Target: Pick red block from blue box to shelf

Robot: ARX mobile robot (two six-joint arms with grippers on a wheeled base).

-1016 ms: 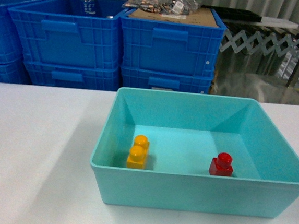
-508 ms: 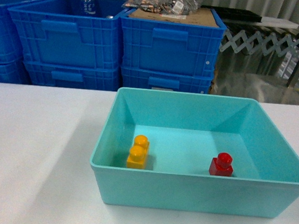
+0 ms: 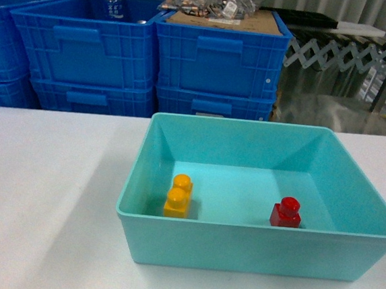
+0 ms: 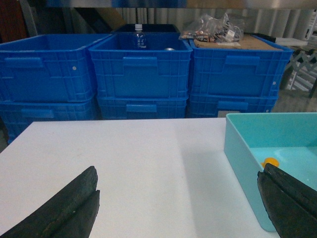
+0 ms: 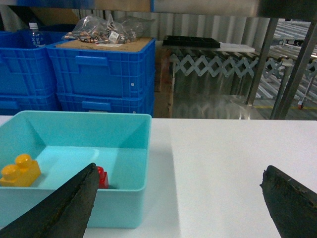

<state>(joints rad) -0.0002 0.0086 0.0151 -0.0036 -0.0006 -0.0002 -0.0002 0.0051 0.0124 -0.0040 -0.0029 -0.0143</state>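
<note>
Red block [image 3: 286,213] sat in blue box [image 3: 252,244], well away from right fingers [image 5: 74,208], untouched; both pairs spread wide, released.

Inside the box [image 3: 251,248], on the table [image 3: 47,192]: 2-stud brick [image 3: 178,197] left, 1-stud block [image 3: 286,213] right. Behind the box, stacked crates [image 3: 217,59].

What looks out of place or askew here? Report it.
Nothing stands out. The red block and the yellow brick sit upright on the floor of the blue box, apart from each other. The box stands flat on the white table. No spill or damage shows.
</note>
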